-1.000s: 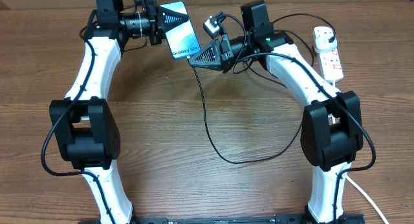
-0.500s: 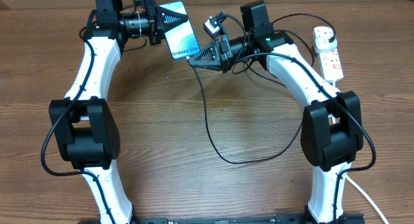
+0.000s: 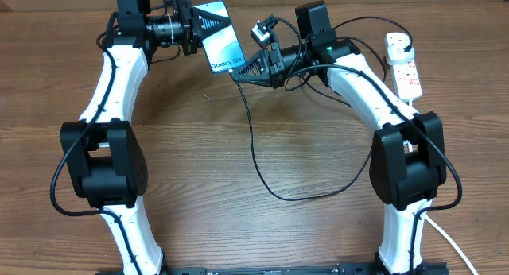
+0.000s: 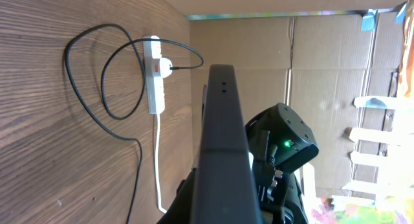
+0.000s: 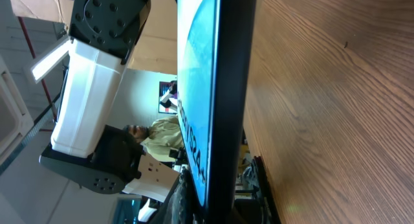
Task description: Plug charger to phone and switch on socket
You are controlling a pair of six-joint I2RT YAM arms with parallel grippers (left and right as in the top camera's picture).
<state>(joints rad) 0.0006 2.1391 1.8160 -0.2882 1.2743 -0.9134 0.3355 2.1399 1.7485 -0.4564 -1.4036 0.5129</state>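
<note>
The phone (image 3: 225, 43), its light-blue screen reading "Galaxy S24", is held off the table at the far middle, tilted. My left gripper (image 3: 216, 22) is shut on its upper end. In the left wrist view the phone (image 4: 223, 133) shows as a dark edge. My right gripper (image 3: 238, 73) sits at the phone's lower end, shut on the charger's tip; the tip itself is hidden. The charger (image 3: 254, 148), a thin black cable, loops over the table to its plug (image 3: 398, 43) in the white socket (image 3: 404, 68) at the far right. The right wrist view has the phone (image 5: 228, 88) edge-on just beyond the right gripper (image 5: 223, 208) fingers.
The socket (image 4: 154, 88) with the plug (image 4: 164, 67) lies near a cardboard wall (image 4: 323, 56) behind the table. Its thick white cord (image 4: 158, 159) runs toward the front right. Slack cable (image 4: 84, 107) lies in loops on the wooden table (image 3: 199, 148).
</note>
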